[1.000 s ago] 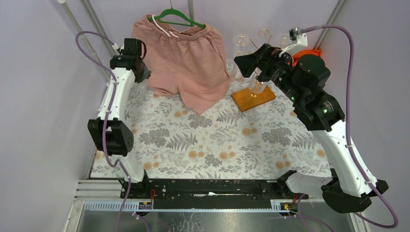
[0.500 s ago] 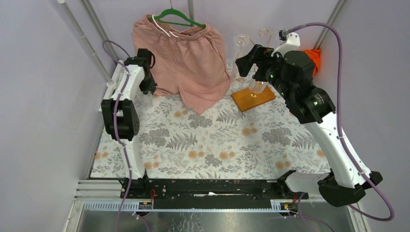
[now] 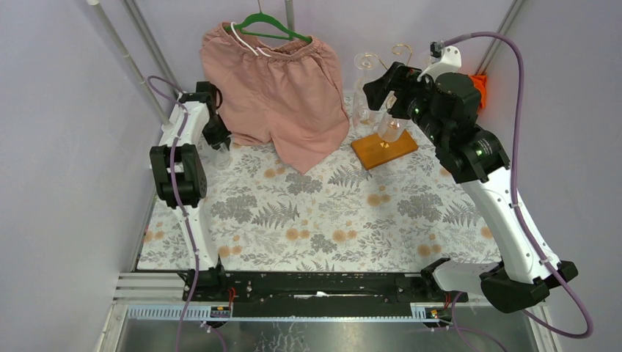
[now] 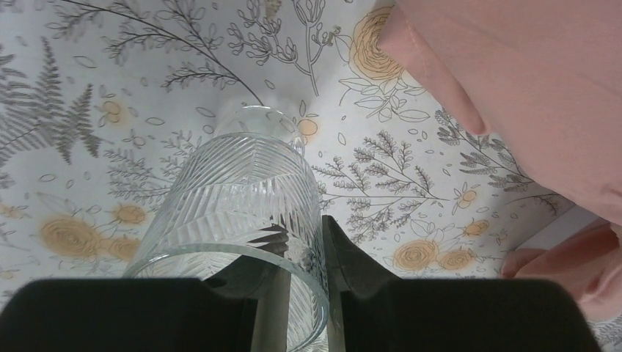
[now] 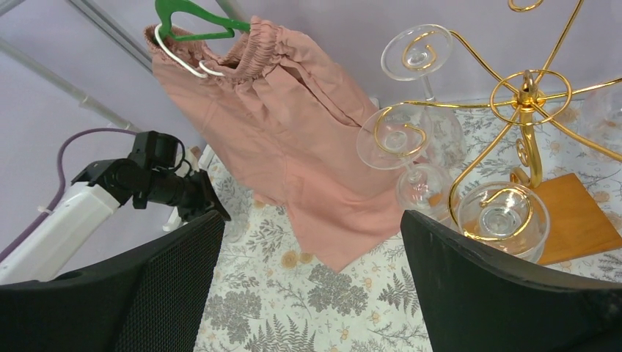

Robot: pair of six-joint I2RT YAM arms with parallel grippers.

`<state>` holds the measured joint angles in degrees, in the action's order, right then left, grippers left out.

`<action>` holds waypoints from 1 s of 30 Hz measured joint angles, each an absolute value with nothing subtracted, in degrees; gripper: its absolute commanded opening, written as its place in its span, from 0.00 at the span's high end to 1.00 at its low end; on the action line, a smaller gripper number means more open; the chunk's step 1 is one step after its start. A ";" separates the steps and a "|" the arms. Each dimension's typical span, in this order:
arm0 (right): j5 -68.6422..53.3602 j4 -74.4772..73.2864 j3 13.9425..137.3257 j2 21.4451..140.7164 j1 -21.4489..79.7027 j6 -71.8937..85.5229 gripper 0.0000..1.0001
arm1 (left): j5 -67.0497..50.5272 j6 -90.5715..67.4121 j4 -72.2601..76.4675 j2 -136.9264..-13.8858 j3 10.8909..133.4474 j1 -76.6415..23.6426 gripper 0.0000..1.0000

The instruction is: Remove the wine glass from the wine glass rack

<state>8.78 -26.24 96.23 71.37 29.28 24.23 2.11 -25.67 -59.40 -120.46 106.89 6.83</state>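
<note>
The right hand (image 5: 312, 220) is held wide open, empty, toward the wine glass rack (image 5: 527, 95) for a grasp; a ribbed glass (image 4: 235, 191) is pinched at its rim by the left hand (image 4: 302, 231).

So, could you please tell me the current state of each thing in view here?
left gripper: shut on the rim of the ribbed glass, one finger inside
ribbed glass: upright, held at the rim
right gripper: open, empty, facing the wine glass rack
wine glass rack: upright on its wooden base
wine glasses: four in view, hanging upside down on the rack
pink shorts: hanging on a green hanger
</note>
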 measured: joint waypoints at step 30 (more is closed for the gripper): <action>2.04 -21.74 89.69 70.50 26.46 26.68 0.00 | 7.01 -26.24 -58.50 -115.87 105.54 5.72 0.49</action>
